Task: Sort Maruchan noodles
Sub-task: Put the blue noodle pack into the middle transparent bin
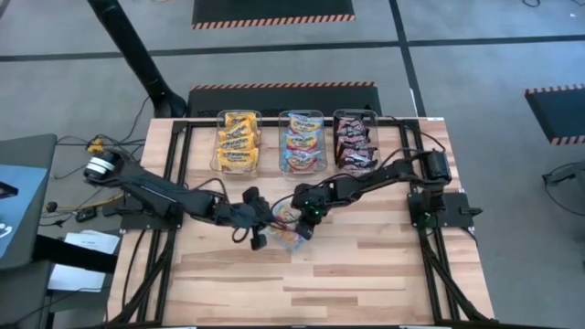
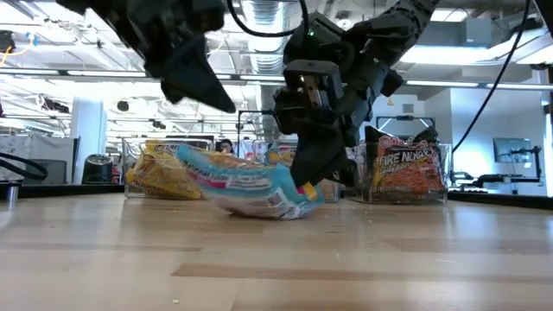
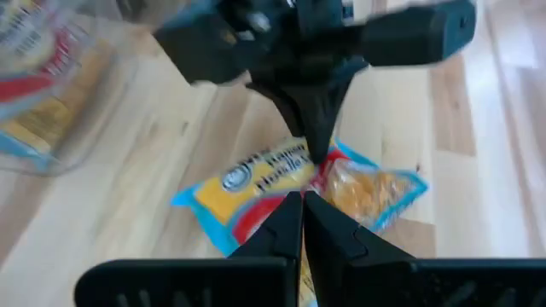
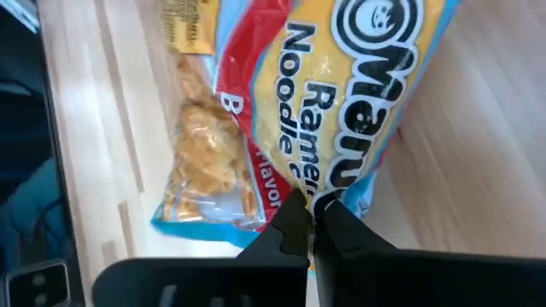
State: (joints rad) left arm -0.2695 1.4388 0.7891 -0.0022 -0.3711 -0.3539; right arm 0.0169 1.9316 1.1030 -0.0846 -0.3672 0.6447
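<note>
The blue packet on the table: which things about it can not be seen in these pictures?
- High view: blue packet mostly covered by right gripper and left gripper.
- Right wrist view: its print is cut off by the picture's edges.
- Low view: the right gripper hides its far end.
- Left wrist view: print blurred.

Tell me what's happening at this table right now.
A two-armed robot is sorting Maruchan ramen packets into three clear bins at the table's far edge: yellow-orange, light blue and black-red. One light blue packet lies mid-table. The right gripper has shut on its edge, apparently about to lift it. The left gripper is moving, shut, above the table.
</note>
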